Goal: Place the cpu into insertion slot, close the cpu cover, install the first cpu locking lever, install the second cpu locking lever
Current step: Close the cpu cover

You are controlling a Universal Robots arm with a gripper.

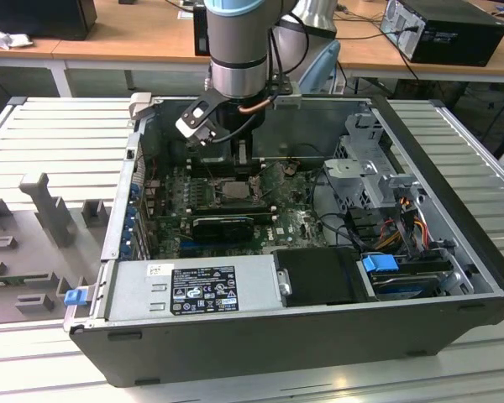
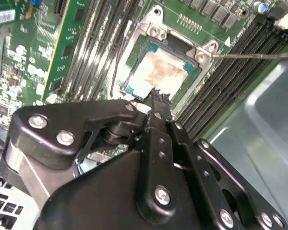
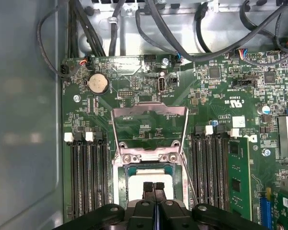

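The cpu (image 2: 159, 71) lies flat in the insertion slot (image 2: 152, 31), its pale metal face up; the first wrist view shows it too (image 3: 143, 175). The cpu cover (image 3: 149, 112) is swung open, its windowed frame standing back from the socket over the green board. My gripper (image 3: 153, 186) hangs just over the near edge of the chip, with its two fingers pressed together and nothing between them. In the exterior view the gripper (image 1: 242, 158) reaches down inside the computer case above the socket (image 1: 233, 191). A thin locking lever (image 2: 252, 56) sticks out beside the socket.
Long black memory slots (image 3: 86, 177) flank the socket on both sides. A green card (image 3: 239, 177) stands close by. Dark cables (image 3: 182, 33) run along the case wall beyond the board. A grey power supply (image 1: 193, 287) and a drive cage (image 1: 374, 180) crowd the case.
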